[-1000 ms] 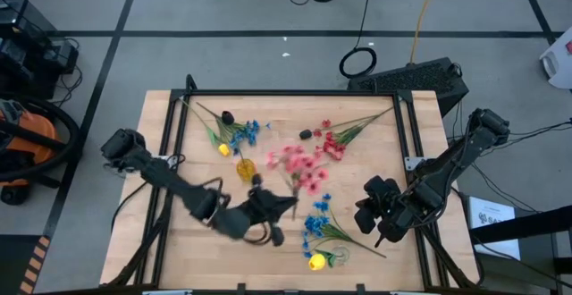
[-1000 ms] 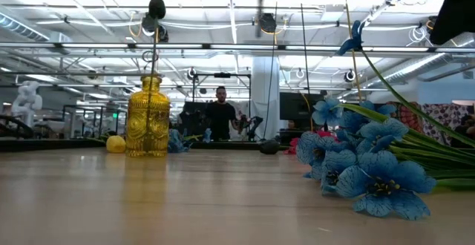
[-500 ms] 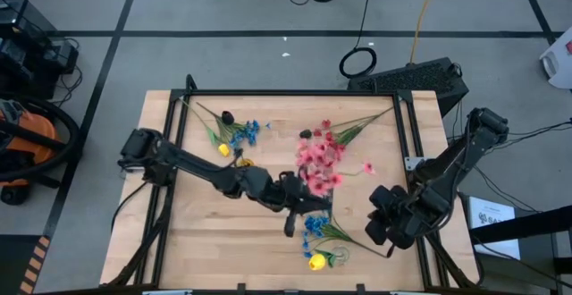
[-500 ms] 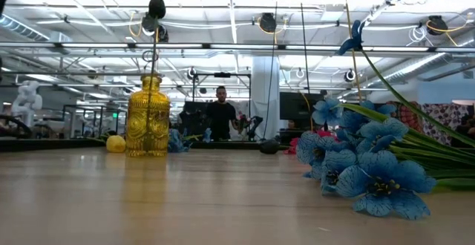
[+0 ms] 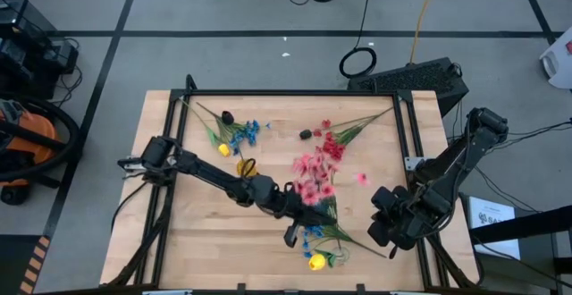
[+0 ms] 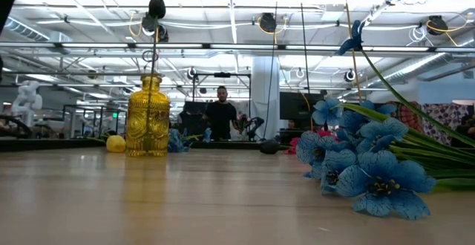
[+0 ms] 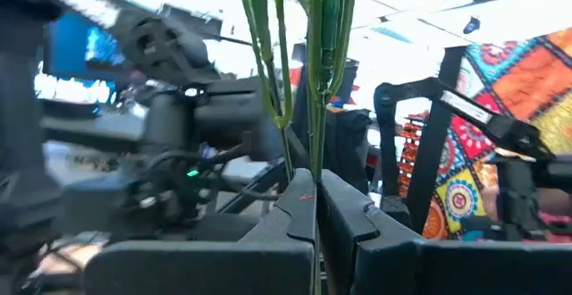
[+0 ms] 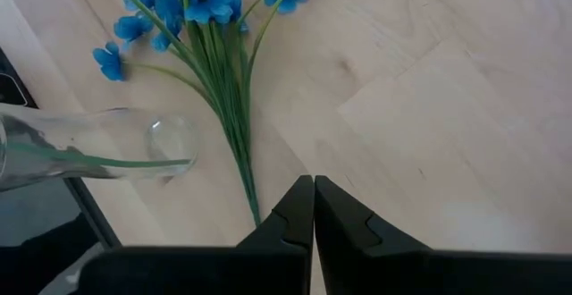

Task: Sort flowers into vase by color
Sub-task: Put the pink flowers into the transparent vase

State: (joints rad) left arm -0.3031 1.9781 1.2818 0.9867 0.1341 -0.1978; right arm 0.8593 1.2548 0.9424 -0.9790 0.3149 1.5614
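Pink flowers ride by their green stems, clamped in my left gripper above mid-table, so I'd keep them upright and lower slowly toward a vase, while my right gripper waits pinched together over blue flowers.

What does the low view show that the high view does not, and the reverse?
Only the low view shows the yellow vase standing upright with one dark-budded stem in it, and a person in the room behind the table. Only the high view shows both arms: the left gripper shut on the pink flowers over the table's middle, and the right gripper shut and empty near the right edge. Both show the blue flowers lying on the wooden table.
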